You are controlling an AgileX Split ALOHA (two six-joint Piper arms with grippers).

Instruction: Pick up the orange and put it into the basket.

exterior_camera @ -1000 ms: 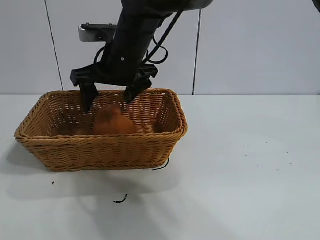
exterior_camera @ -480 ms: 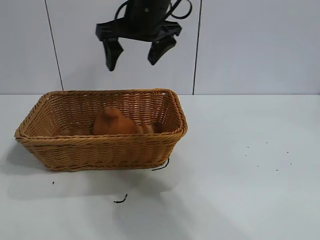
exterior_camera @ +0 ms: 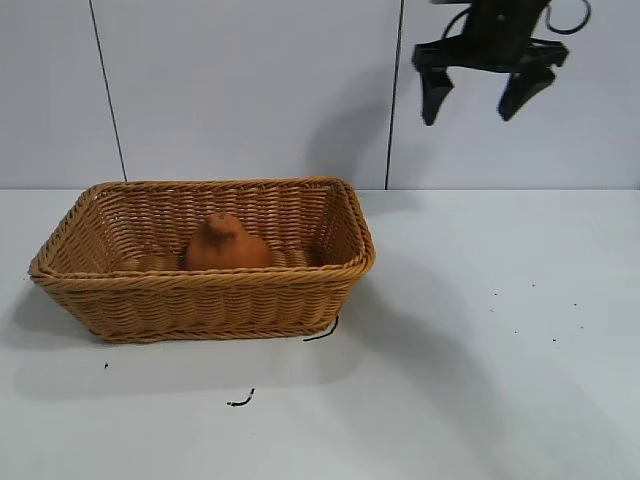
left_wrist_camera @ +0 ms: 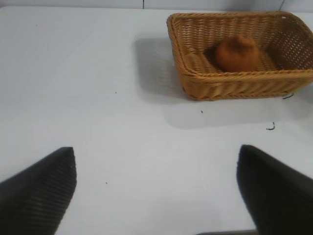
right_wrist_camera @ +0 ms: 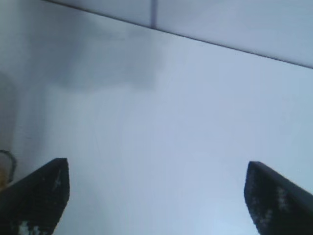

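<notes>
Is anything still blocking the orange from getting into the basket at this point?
Nothing visible does: the orange already lies inside the basket. The right gripper hangs open and empty, high above the table to the basket's right; the left gripper is open, away from the basket.

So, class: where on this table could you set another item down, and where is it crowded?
Free: the table right of the basket, under the raised right gripper, and the strip in front of the basket. Crowded: inside the basket, where the orange sits.
</notes>
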